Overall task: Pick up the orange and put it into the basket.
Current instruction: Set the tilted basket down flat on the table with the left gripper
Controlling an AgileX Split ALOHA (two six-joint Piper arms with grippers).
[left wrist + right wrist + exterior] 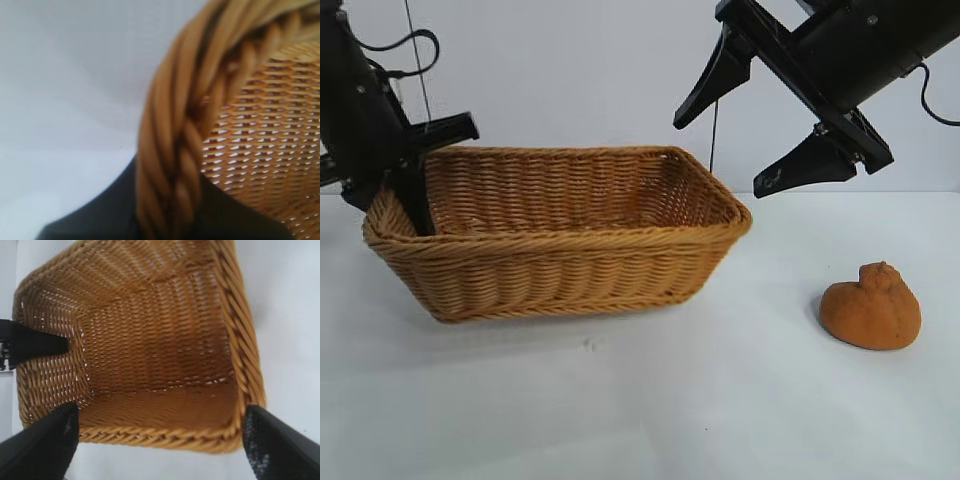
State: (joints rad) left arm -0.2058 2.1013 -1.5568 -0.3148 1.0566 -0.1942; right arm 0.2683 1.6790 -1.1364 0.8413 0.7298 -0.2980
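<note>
The orange [870, 312], a brownish-orange lump with a knobby top, lies on the white table to the right of the basket, apart from it. The tan wicker basket [560, 270] is held centre-left and looks empty in the right wrist view [150, 436]. My left gripper [405, 205] is shut on the basket's left rim, with the braided rim [175, 150] between its jaws. My right gripper [720, 155] is open and empty in the air above the basket's right end, up and to the left of the orange. The orange shows in neither wrist view.
The white table [720, 400] stretches in front of the basket and around the orange. A plain light wall stands behind. The left arm's black finger [40, 342] shows at the basket's far end in the right wrist view.
</note>
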